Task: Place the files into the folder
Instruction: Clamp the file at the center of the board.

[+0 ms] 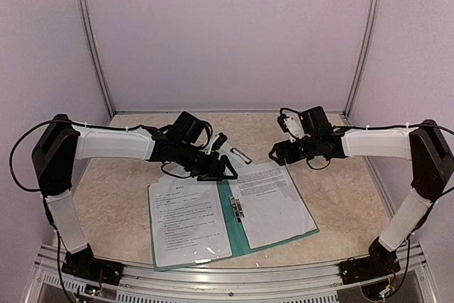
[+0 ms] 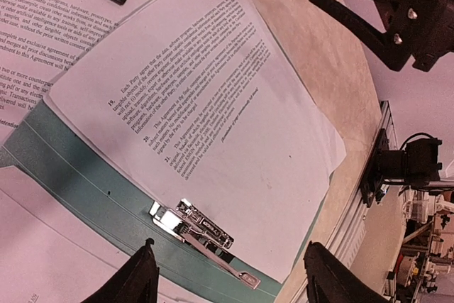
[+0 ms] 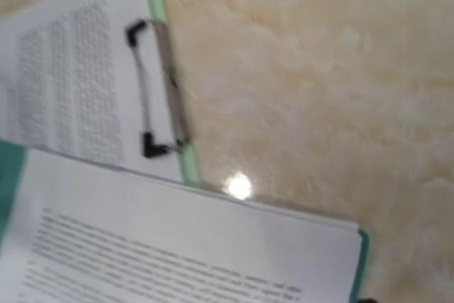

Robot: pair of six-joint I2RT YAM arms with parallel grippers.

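The teal-green folder (image 1: 238, 235) lies open near the table's front edge. The files lie on it: one printed white sheet (image 1: 188, 225) on the left half, another (image 1: 269, 196) on the right half. A small metal clip (image 2: 198, 232) sits on the spine (image 2: 78, 168). My left gripper (image 1: 223, 168) hovers open over the folder's far edge; in its wrist view the clip lies between the dark fingertips (image 2: 138, 278), untouched. My right gripper (image 1: 277, 152) hangs open and empty above the folder's far right corner. Its fingers do not show in its own wrist view, which shows the right sheet (image 3: 177, 253).
A pale mint-green clipboard (image 3: 186, 164) with a silver clip (image 3: 170, 83) and a printed sheet lies just behind the folder, partly under my left arm (image 1: 113, 143). Purple walls enclose the table on three sides. A metal rail (image 1: 213, 269) runs along the front edge.
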